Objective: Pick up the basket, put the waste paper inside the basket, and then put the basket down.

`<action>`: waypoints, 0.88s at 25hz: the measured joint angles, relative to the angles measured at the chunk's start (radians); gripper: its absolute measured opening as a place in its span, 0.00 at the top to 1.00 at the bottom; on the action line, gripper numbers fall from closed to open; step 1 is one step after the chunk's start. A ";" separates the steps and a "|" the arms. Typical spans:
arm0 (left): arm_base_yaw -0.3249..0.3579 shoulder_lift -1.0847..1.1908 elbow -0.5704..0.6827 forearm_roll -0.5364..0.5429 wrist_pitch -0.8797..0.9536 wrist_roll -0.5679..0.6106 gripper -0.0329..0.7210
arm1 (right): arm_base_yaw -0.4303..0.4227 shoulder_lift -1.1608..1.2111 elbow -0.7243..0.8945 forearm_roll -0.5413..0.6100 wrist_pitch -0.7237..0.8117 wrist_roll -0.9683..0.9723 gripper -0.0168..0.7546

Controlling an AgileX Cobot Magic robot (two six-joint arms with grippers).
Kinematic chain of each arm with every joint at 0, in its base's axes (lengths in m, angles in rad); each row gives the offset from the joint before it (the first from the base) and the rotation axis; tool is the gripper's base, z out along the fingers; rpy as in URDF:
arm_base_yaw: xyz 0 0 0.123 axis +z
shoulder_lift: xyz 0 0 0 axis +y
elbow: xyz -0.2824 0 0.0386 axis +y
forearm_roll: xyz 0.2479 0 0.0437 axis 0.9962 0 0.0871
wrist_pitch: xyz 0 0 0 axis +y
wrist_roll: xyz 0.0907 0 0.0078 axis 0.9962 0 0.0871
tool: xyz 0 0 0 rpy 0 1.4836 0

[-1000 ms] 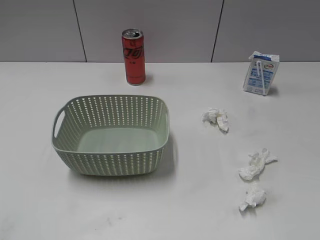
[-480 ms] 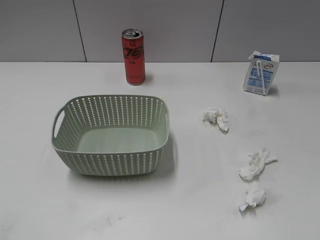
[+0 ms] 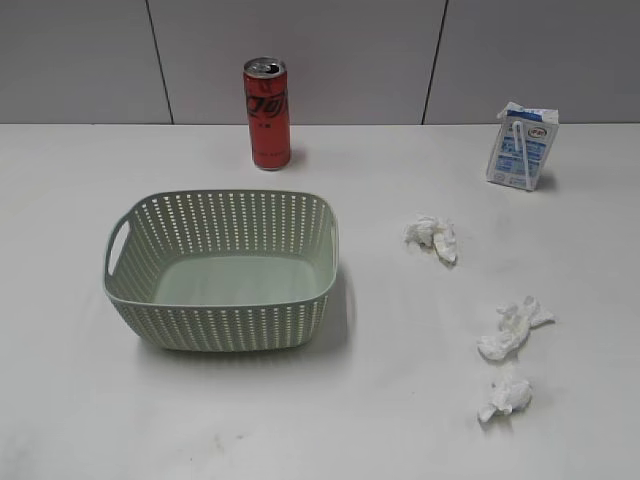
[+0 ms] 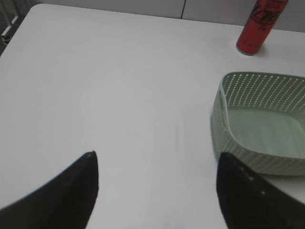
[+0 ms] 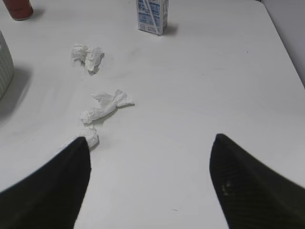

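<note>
The pale sage-green rectangular plastic basket (image 3: pixel 222 270), with slotted perforated walls, rounded corners and a cut-out handle at each short end, sits flat on the white table (image 3: pixel 320 420) left of centre and holds nothing. By my reading the task has not properly begun: the first step, picking the basket up, is still to do.

The left gripper (image 4: pixel 157 188) hangs over bare table with its dark tapered fingers spread wide and nothing between them; from it the basket lies at about two o'clock, near handle foremost. The next move likely calls for this arm to travel that way and close on the rim or handle. The thin plastic wall should be light but may flex under a pinch.

The three crumpled white tissue-paper wads (image 3: pixel 515 330) lie well apart from the basket at its three to four o'clock, one nearer the back and two close together toward the front. They look soft, irregular and featherlight. The right gripper (image 5: pixel 150 176) is likewise wide open and empty, the nearest wad just beside its left finger.

Beyond, a red aluminium drink can (image 3: pixel 267 113) stands upright at the basket's twelve o'clock, and a blue-and-white milk carton (image 3: pixel 523 146) at two o'clock.
</note>
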 joint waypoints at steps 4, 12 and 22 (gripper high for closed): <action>-0.074 0.145 -0.054 0.005 -0.058 0.002 0.18 | 0.000 0.000 0.000 -0.002 0.000 0.000 0.22; -0.213 0.531 -0.252 0.055 -0.069 0.003 0.18 | 0.000 0.000 0.000 -0.003 0.000 -0.001 0.22; -0.318 1.095 -0.474 0.077 -0.073 -0.072 0.18 | 0.000 0.000 0.000 -0.003 0.000 -0.001 0.22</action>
